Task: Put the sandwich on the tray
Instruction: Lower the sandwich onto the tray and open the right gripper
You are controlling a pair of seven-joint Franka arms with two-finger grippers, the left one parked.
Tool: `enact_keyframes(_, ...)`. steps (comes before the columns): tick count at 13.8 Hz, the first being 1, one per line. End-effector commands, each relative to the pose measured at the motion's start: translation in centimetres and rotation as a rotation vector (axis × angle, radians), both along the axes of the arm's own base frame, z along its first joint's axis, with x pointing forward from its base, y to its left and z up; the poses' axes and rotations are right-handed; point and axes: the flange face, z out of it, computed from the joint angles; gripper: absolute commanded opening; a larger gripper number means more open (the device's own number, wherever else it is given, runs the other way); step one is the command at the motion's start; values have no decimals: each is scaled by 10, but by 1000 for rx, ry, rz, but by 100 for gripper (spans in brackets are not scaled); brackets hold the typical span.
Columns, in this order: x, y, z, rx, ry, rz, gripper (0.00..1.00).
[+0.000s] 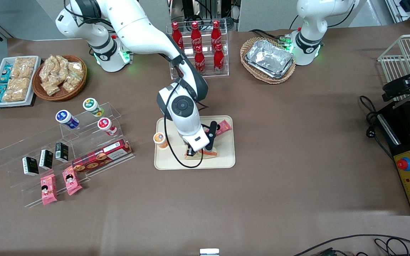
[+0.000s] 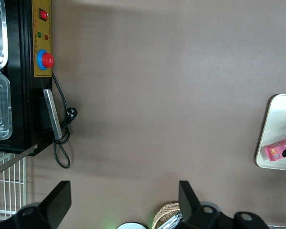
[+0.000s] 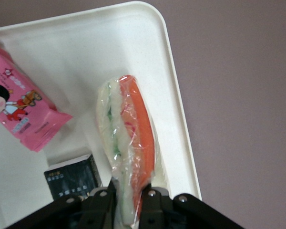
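Over the tray's (image 1: 228, 156) floor, a little nearer the front camera than its middle, the right arm's gripper (image 1: 194, 153) is down low and clenched on the sandwich (image 1: 208, 153). The wrist view shows it plainly: both fingers (image 3: 102, 200) pinch the wrapped wedge at one end, and the sandwich (image 3: 128, 143) stands on its edge over the tray floor (image 3: 86, 52), its orange filling turned toward the rim; whether it touches the floor I cannot tell. Beside it lies a pink snack packet (image 3: 21, 112), flat on the tray, and a small black carton (image 3: 71, 179) sits close to the fingers. From the front, the pink packet (image 1: 222, 127) lies at the tray's edge farthest from the camera, and an orange-lidded cup (image 1: 160, 139) stands at the tray's edge toward the working arm's end of the table.
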Motion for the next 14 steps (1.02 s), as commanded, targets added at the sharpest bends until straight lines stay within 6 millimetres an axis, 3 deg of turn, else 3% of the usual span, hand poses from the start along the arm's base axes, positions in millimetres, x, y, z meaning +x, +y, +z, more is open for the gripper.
enact_keyframes(1,5,6,-7,15,-18,-8,89)
enact_keyframes(2,5,6,-7,15,-17,-7,100)
enact_keyframes(9,5,2,-3,16,-4,-16,100)
enact_keyframes(12,5,1,13,35,11,-27,100)
enact_keyframes(14,4,-2,38,53,39,-37,100)
